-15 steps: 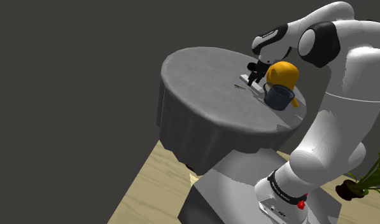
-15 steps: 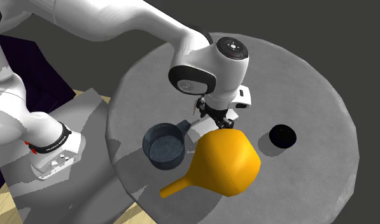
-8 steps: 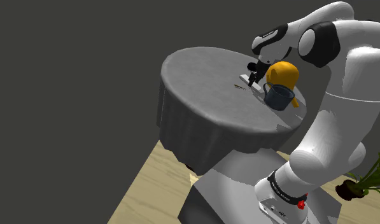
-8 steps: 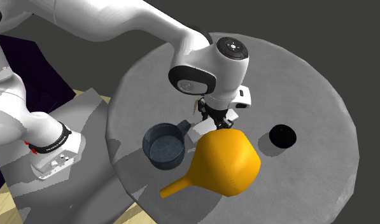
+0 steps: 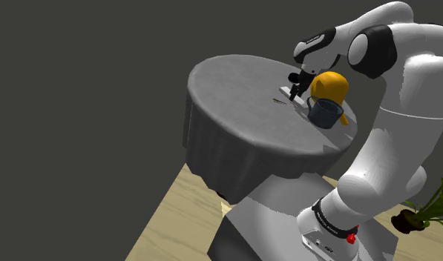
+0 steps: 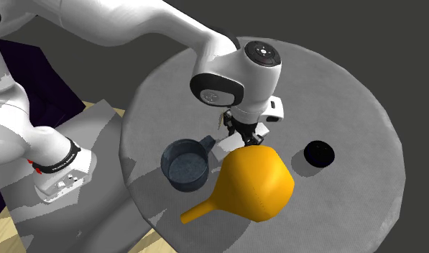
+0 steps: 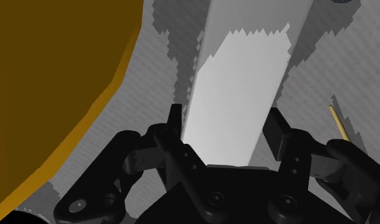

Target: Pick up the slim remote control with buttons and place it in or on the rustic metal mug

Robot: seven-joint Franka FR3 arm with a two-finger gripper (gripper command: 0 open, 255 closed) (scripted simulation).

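Gripper set down across the remote, ready to take hold

The gripper (image 7: 223, 121) straddles the pale, slab-like remote (image 7: 236, 95), which lies flat on the grey tabletop (image 6: 349, 93) close to the orange funnel-shaped thing (image 6: 252, 183) and the dark mug (image 6: 184, 165). It is narrowed almost to the remote's width, with one side seemingly a sliver off, so I judge it not yet clamped. Taking the remote across its narrow sides suits the mug, which stands upright and open-mouthed just beside it, for a short carry
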